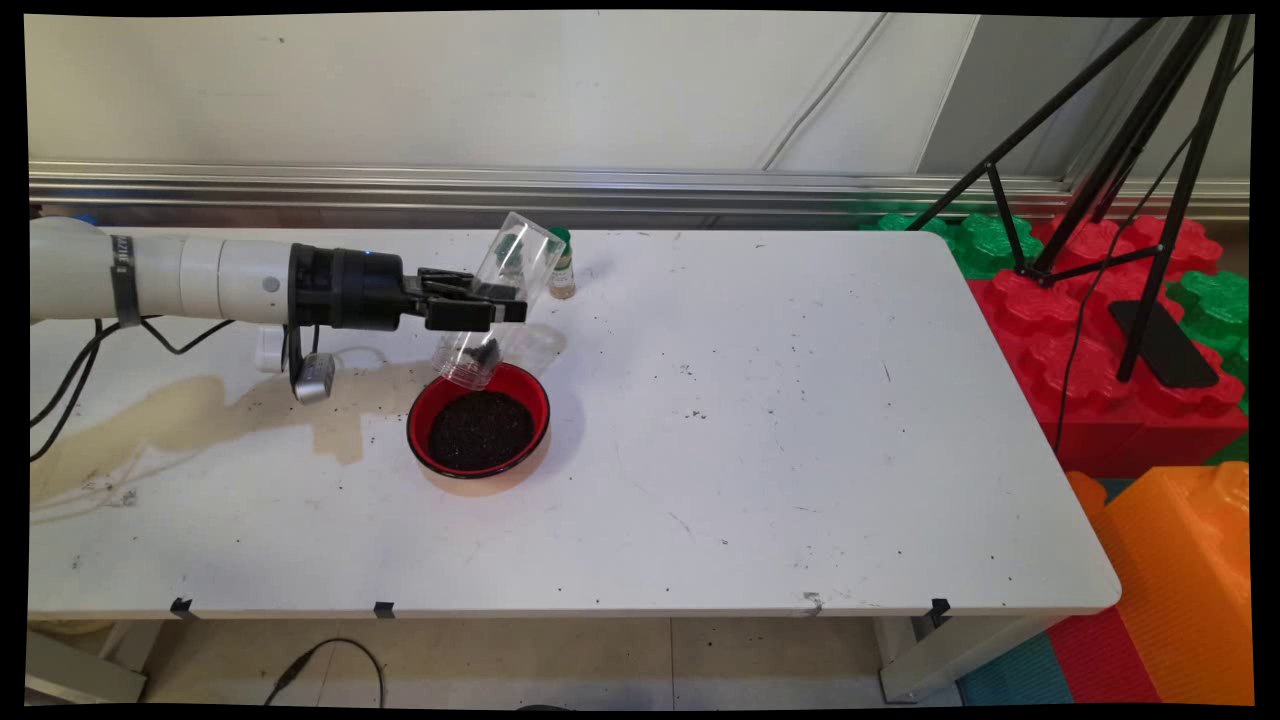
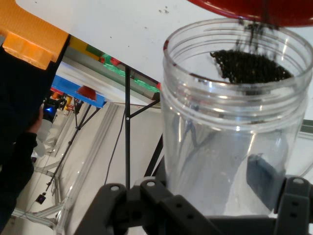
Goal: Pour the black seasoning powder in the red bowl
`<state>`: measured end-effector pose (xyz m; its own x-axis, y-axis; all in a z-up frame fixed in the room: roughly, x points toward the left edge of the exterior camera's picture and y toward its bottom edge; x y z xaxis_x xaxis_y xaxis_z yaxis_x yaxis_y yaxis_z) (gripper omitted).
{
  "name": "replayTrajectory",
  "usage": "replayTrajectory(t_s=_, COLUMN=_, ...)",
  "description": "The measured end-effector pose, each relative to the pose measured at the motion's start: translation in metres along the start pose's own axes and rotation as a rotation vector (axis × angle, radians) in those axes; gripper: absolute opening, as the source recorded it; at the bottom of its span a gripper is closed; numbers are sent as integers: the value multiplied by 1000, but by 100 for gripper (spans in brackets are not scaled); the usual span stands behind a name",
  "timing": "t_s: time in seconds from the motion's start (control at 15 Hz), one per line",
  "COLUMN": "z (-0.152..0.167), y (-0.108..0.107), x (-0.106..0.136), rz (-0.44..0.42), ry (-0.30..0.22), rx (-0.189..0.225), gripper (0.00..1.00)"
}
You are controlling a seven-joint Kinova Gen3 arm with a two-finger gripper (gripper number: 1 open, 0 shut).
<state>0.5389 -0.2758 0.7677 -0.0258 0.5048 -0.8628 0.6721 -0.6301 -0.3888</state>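
My gripper (image 1: 497,305) is shut on a clear plastic jar (image 1: 500,300), holding it tilted with its mouth pointing down over a red bowl (image 1: 425,410). Dark granules fill the bowl, and a few remain at the jar's mouth (image 2: 249,66), falling toward the bowl's red rim (image 2: 254,12). In the hand view the jar (image 2: 230,147) fills the space between the gripper's links, and the fingertips are hidden behind it. The bowl stands on the white table (image 1: 760,420), left of centre.
A small bottle with a green cap (image 1: 562,265) stands just behind the jar near the table's far edge. My arm's brownish shadow (image 1: 200,415) spreads across the table's left part. A black tripod (image 1: 1130,180) and red, green and orange foam blocks (image 1: 1100,330) stand to the right.
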Motion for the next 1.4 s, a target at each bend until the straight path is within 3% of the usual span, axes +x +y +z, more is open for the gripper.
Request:
replayTrajectory(t_s=0.67, z=-6, y=-7, x=-4, rz=49, ry=-36, rx=34, gripper=0)
replayTrajectory(t_s=1.4, z=-17, y=-12, x=-9, rz=83, ry=-111, rx=58, gripper=0)
